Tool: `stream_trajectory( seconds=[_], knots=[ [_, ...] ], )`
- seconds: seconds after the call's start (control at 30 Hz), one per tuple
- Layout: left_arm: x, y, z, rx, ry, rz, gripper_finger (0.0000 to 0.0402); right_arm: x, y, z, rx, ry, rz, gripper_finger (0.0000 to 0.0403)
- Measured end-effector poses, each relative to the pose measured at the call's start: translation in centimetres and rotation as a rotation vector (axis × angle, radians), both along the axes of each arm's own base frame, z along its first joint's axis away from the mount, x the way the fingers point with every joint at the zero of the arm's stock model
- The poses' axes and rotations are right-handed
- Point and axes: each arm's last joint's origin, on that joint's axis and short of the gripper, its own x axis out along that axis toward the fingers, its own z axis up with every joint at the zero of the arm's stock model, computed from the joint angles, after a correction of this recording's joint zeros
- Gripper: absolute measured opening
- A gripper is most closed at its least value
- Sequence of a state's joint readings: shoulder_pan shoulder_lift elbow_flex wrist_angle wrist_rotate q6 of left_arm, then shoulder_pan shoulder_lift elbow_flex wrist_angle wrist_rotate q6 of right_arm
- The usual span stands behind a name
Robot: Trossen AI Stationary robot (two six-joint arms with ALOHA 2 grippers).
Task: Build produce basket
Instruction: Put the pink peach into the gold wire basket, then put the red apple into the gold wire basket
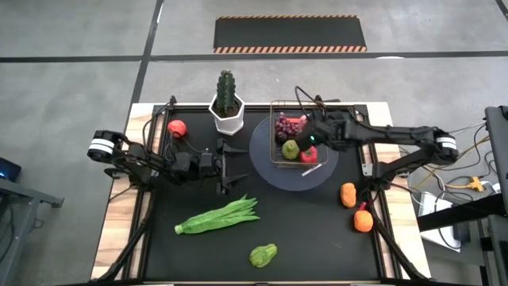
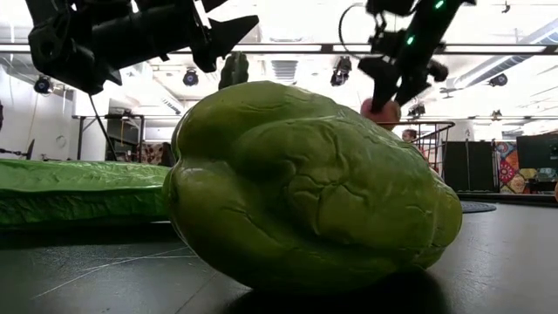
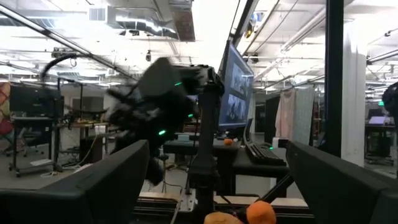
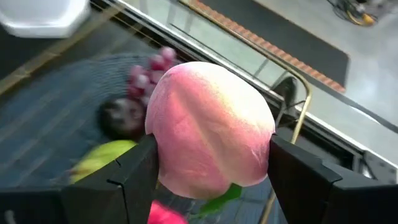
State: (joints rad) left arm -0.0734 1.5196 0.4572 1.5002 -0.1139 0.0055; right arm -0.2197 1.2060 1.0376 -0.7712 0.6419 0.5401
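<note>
The wire basket (image 1: 295, 143) stands on a round grey plate (image 1: 270, 171) and holds purple grapes (image 4: 155, 65), a green fruit (image 4: 102, 158) and something red (image 1: 308, 155). My right gripper (image 1: 311, 141) hovers over the basket, shut on a pink peach (image 4: 208, 130). My left gripper (image 1: 230, 167) waits open left of the plate, above the table. A red tomato (image 1: 176, 127), long green beans (image 1: 218, 216), a lumpy green fruit (image 1: 263, 255) and two orange pieces (image 1: 348, 193) (image 1: 363, 220) lie on the black mat. My right gripper pinches the peach by its two opposite sides (image 4: 163, 155), one finger (image 4: 134, 174) on each side. The fingers come from above, pointing down. The peach (image 2: 381, 112) sits at their lower ends, lifted clear above the basket's wire rim (image 4: 292, 93).
A cactus in a white pot (image 1: 227, 107) stands just left of the basket at the far edge. The lumpy green fruit (image 2: 305, 183) fills the low view, with the beans (image 2: 70, 192) to its left. Bare mat lies between the beans and the orange pieces.
</note>
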Motion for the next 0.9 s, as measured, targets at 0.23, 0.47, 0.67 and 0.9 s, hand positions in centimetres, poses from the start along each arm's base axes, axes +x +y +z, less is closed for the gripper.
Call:
stream_trajectory(
  seconds=[0.23, 0.47, 0.67, 0.9],
  knots=[
    [-0.1, 0.0, -0.1, -0.023, 0.002, -0.012, 0.0362, 1.8, -4.6, -1.7, 0.039, 0.136, -0.055, 0.0263],
    [-0.1, 0.0, -0.2, -0.035, 0.005, -0.017, 0.0362, 4.2, -6.7, -3.8, 0.101, 0.253, -0.002, 0.0276],
    [-0.1, 0.0, -0.2, -0.050, 0.004, -0.025, 0.0362, 5.9, -7.4, -5.0, 0.120, 0.313, 0.005, 0.0324],
    [-0.1, 0.0, -0.3, -0.071, 0.009, -0.035, 0.0362, 6.5, -7.6, -4.0, 0.121, 0.341, 0.022, 0.0346]
  ],
)
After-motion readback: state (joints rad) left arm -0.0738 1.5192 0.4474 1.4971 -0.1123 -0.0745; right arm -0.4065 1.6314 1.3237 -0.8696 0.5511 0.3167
